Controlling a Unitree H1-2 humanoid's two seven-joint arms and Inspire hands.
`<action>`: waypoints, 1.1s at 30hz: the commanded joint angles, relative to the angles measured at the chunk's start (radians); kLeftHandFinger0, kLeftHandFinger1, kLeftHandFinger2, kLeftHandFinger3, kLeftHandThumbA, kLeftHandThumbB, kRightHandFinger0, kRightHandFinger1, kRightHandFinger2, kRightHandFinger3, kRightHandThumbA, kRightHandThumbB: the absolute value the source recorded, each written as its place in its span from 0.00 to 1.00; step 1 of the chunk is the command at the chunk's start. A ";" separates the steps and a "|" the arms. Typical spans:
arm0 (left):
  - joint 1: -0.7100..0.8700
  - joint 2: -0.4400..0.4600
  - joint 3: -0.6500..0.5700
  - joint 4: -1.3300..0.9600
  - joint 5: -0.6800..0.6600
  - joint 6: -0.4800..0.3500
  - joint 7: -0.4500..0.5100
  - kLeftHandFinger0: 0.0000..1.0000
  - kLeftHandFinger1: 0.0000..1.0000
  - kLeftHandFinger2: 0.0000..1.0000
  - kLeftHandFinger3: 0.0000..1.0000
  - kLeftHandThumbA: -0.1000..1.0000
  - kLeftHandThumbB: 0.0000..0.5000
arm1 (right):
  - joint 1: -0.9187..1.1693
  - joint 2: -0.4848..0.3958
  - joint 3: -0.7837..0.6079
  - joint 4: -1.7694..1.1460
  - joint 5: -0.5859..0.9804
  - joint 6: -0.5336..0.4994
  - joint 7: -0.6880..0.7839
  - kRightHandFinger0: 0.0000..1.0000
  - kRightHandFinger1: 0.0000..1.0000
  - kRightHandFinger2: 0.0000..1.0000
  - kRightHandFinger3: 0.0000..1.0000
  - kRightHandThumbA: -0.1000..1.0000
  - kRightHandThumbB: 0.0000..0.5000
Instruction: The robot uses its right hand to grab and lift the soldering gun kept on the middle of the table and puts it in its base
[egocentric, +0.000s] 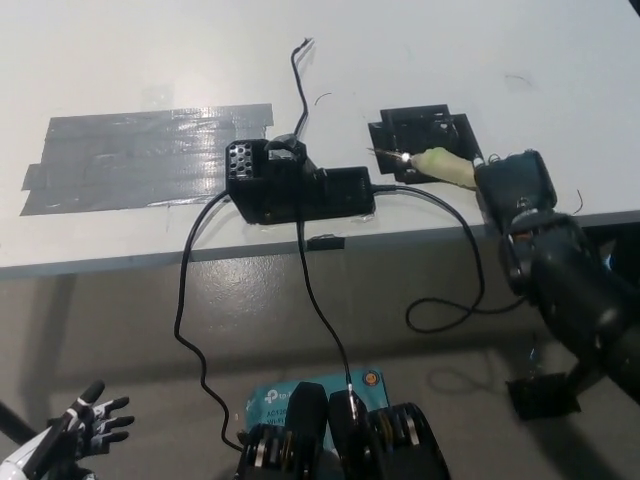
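One soldering gun (440, 163): pale cream handle, thin metal tip. Long axis runs nearly level across the table, tilted slightly; tip points toward 9 to 10 o'clock, handle end toward 3 to 4 o'clock. The tip lies over the lower left part of the base; whether it touches the base cannot be told from this angle.

One base (425, 131): flat black square plate, at about 2 o'clock from the table's middle, near the front edge.

One right hand (512, 183): black, closed around the rear of the soldering gun's handle, at 3 o'clock from the base.

One left hand (88, 425): white with dark fingers spread apart, holding nothing, resting low at 7 o'clock, well apart from the table.

One black box unit (295, 185): at table centre, just beside the base at its 8 o'clock; black cables (190, 300) hang from it over the front edge.

One patch of grey tape (140, 155): several overlapping strips, at 9 o'clock from the box.

One white table (480, 50).
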 joint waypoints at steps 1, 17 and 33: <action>0.006 0.052 -0.001 -0.016 0.006 -0.053 -0.041 1.00 1.00 1.00 1.00 1.00 0.64 | 0.189 0.000 0.004 0.028 0.010 -0.024 -0.041 0.00 0.33 0.60 0.33 0.22 0.00; 0.021 0.050 0.013 -0.025 0.019 -0.046 -0.025 1.00 1.00 1.00 1.00 1.00 0.63 | 0.248 -0.010 -0.244 -0.042 0.092 -0.225 -0.338 0.00 0.31 0.64 0.17 0.00 0.00; 0.023 0.041 0.008 -0.026 0.026 -0.023 -0.025 1.00 1.00 1.00 1.00 1.00 0.63 | 0.141 -0.064 -0.368 -0.159 0.153 -0.282 -0.270 0.00 0.20 0.53 0.15 0.00 0.00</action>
